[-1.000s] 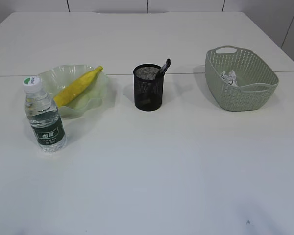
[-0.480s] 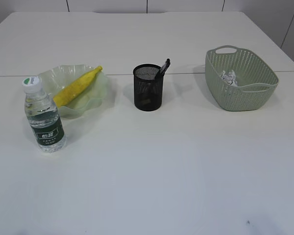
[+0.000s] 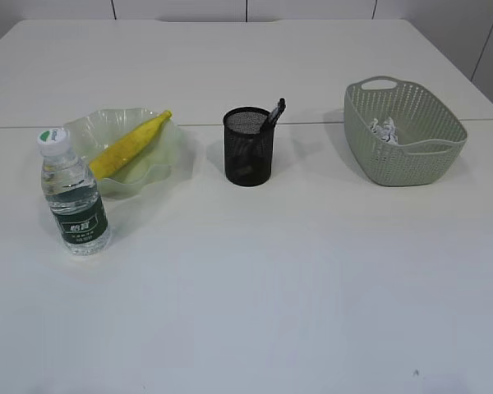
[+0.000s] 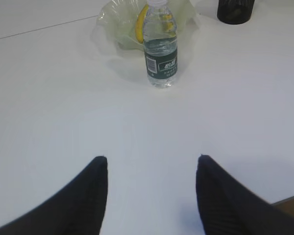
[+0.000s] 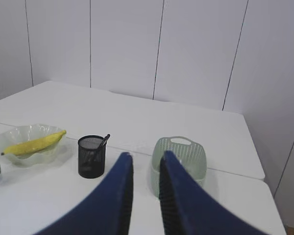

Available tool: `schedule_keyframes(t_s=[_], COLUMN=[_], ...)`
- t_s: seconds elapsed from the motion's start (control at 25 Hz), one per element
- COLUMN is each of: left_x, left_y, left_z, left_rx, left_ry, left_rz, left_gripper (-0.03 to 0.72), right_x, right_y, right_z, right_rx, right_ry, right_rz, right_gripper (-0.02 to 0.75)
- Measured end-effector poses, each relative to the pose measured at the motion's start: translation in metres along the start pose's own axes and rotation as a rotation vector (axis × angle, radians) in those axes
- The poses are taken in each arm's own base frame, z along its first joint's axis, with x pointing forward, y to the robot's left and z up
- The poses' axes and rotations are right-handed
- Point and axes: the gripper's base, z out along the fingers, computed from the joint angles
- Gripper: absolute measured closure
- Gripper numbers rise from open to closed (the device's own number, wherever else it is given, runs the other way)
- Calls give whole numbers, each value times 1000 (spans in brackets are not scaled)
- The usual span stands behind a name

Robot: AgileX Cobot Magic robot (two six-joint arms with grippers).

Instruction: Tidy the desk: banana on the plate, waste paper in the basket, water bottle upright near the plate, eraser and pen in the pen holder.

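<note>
Banana [image 3: 130, 145] on plate [image 3: 160, 168], water bottle [image 3: 74, 194] upright beside it, pen [image 3: 274, 112] in holder [image 3: 248, 147], paper [image 3: 385, 130] in basket [image 3: 427, 156]. Left jaws wide, right narrow (both empty): task looks finished; eraser unseen.

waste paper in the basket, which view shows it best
The exterior view: the waste paper lies visible inside the basket. The right wrist view shows only the basket, half hidden by the gripper; the left wrist view shows neither.
</note>
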Motion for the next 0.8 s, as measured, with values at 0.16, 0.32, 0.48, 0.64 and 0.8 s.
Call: schedule_keyframes(t_s=[0.16,0.32,0.48,0.64,0.8], left_x=[0,0,0,0,0], left_y=[0,0,-1,-2,-2], left_z=[0,0,0,0,0], left_rx=[0,1,10,23,25], left_ry=[0,0,-2,-4,-5], left_rz=[0,-1,-5,-12,-13], left_gripper=[288,294,295,295,295], right_x=[10,13,15,16,19], right_y=[4,4,5,5,5], right_z=[-4,-8,-9,-9,-12], right_rx=[-30,-34,-38,-38,-38], right_ry=[3,0,17,22,18], right_rz=[20,24,25,19,9], right_gripper=[594,594,594,594,594])
